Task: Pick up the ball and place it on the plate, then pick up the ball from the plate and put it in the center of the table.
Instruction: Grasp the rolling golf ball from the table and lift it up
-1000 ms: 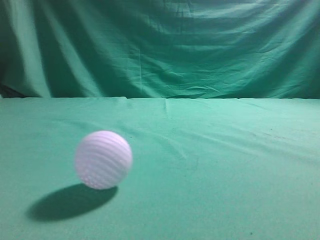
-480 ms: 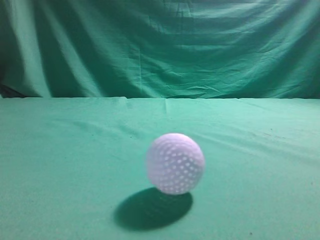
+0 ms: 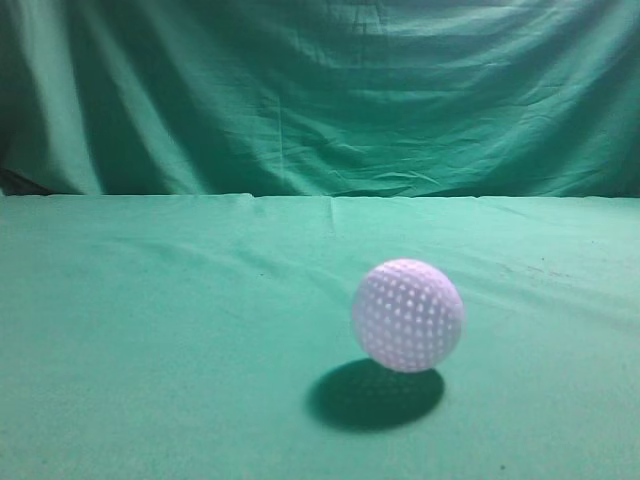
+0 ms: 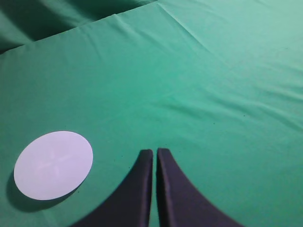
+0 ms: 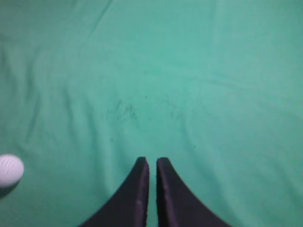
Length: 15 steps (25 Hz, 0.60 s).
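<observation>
- Exterior view: the ball, white and dimpled, sits on the table, right of the middle of the view and close to the camera. Its outline is slightly soft. A dark shadow lies on the green cloth just below it and to its left.
- Exterior view: behind the table hangs a darker green backdrop, draped in folds. Neither arm appears in this view.
- Left wrist view: the left gripper hangs above the green cloth with its two black fingers pressed together, only a thin seam between the tips. Nothing is held between them.
- Left wrist view: a flat white round plate lies on the cloth to the lower left, well apart from the fingertips. Its surface is bare. The ball does not appear in this view.
- Right wrist view: the right gripper is likewise above the cloth, fingers closed against each other and holding nothing.
- Right wrist view: the ball rests on the cloth at the far left edge, well apart from the fingertips, partly cut by the frame.
</observation>
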Available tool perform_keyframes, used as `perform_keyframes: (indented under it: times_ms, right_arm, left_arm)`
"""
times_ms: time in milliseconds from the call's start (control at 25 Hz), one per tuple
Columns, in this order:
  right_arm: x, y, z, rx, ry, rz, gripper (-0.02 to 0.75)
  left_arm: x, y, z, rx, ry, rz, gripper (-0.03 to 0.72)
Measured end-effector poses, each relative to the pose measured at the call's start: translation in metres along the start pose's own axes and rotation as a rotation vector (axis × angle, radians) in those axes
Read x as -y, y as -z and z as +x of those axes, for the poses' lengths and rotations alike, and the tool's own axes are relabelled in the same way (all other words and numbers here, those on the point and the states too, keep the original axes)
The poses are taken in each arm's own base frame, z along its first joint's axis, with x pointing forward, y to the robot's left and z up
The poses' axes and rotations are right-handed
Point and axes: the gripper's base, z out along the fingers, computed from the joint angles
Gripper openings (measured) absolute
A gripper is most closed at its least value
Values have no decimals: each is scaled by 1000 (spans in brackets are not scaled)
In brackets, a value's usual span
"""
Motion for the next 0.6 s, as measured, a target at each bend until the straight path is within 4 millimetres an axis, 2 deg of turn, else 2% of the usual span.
perform_keyframes:
  times_ms: [240,360,600]
  right_arm:
    - [-23,-21,-36,-180,191,-214,47]
    - [-45,-39,-49,-258,312,-306,47]
    - [-85,-86,-61,-436,448,-367,47]
  left_arm:
    - [0,0,1,-6,-9,-4,0]
    - [0,0,1,-7,-11,-5,0]
    - [-1,0,1,-10,-24,-10,0]
